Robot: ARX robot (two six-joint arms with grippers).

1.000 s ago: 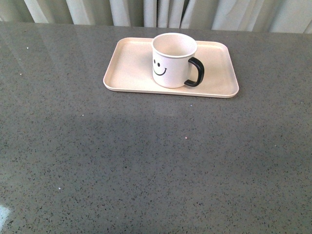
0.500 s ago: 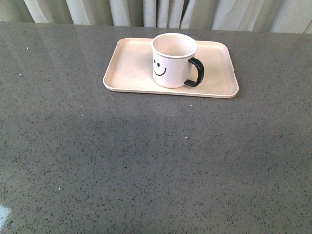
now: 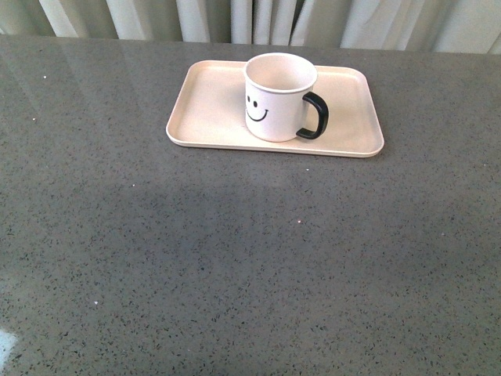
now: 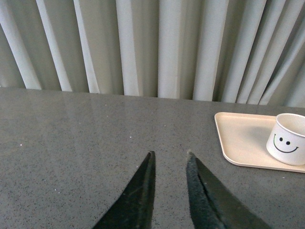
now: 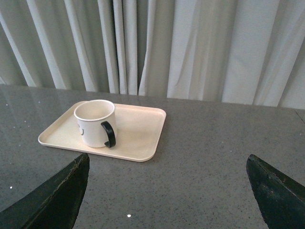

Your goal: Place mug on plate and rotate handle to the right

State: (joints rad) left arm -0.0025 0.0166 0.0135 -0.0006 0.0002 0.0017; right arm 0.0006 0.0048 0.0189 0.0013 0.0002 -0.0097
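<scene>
The white mug (image 3: pixel 278 98) with a black smiley face stands upright on the cream plate (image 3: pixel 207 110) at the far middle of the table. Its black handle (image 3: pixel 315 116) points to the right in the front view. Neither arm shows in the front view. In the left wrist view the left gripper (image 4: pixel 169 155) is slightly open, holding nothing, well short of the plate (image 4: pixel 243 138) and mug (image 4: pixel 286 143). In the right wrist view the right gripper (image 5: pixel 167 161) is open wide and empty, back from the plate (image 5: pixel 138 138); the mug (image 5: pixel 94 121) and handle (image 5: pixel 109 134) face it.
The grey speckled tabletop (image 3: pixel 235 258) stretches from the plate to the near edge. Pale curtains (image 3: pixel 258 19) hang right behind the table's far edge.
</scene>
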